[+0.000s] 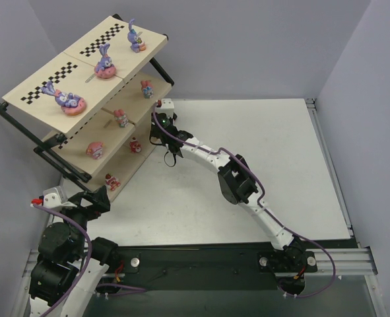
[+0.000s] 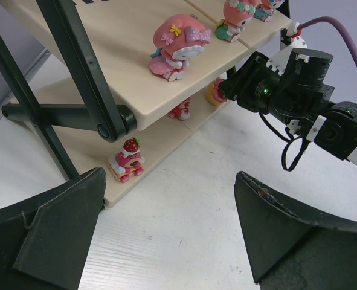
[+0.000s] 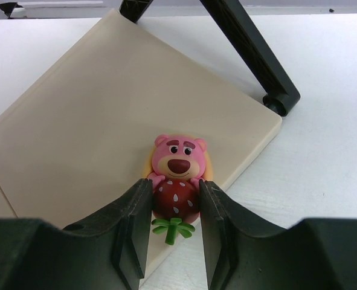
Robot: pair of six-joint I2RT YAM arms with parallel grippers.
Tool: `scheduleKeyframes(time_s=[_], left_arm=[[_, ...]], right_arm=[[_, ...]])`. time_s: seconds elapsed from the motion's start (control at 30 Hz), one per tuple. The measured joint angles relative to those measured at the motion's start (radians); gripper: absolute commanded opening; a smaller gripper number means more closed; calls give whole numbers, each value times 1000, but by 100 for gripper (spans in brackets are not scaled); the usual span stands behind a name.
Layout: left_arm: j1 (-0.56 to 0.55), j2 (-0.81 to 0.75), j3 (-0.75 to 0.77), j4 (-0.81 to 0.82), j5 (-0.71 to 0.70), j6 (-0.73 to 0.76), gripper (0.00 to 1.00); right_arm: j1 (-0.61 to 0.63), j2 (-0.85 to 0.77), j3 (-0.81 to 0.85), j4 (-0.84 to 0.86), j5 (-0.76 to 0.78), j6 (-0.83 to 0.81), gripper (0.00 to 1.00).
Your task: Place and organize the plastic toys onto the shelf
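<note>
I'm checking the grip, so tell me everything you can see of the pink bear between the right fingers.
The pink bear is glossy plastic, with round ears and a maroon snout, hugging a red white-seeded strawberry with green leaves. It faces the wrist camera, upright, at the shelf board's edge, pinched at both sides by the right gripper.

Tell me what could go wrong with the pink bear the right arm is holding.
The pink bear in the right tool sits at the very edge of the board with its green stem overhanging, so it may tip onto the table on release. Pulling back could also bump the red toy nearby.
</note>
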Motion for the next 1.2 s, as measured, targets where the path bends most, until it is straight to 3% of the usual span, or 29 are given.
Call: scheduleKeyframes(time_s=[0.33, 0.8, 1.2], left_arm=[[3, 0, 0, 0, 0, 0, 97], [3, 0, 0, 0, 0, 0, 98], [3, 0, 0, 0, 0, 0, 97]], right_arm=[[0, 0, 0, 0, -12, -47, 47], [-6, -2, -5, 11, -12, -66, 47], [-4, -153, -227, 53, -12, -67, 47]])
